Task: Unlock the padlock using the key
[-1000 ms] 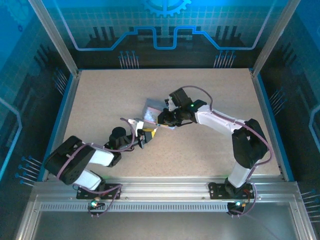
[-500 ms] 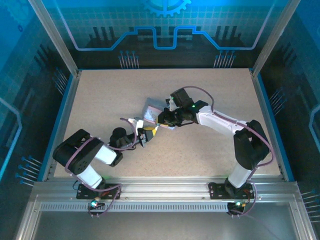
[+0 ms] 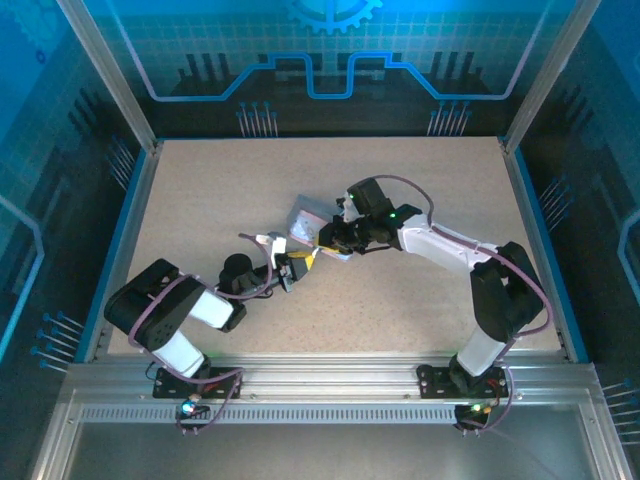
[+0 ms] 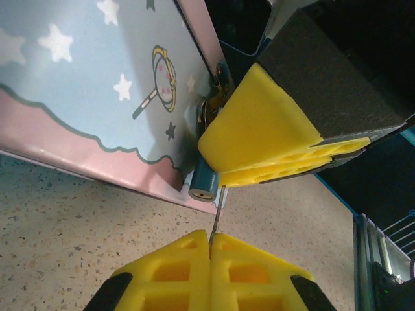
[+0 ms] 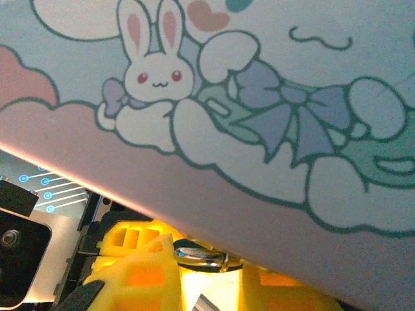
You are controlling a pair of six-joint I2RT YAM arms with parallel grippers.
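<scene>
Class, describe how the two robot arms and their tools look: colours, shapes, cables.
The left arm and right arm have black joints, white link covers and thin purplish cables. The right arm shows a green light. The left tool and right tool have yellow, hollow-celled pads.

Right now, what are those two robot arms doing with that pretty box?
The left claw is pinching a thin dark metal key and pointing its tip at the end of a small blue padlock. The padlock sits against the edge of a pastel cartoon-printed tin box, and the right claw seems to be holding it steady. The key is not in the lock yet.
</scene>
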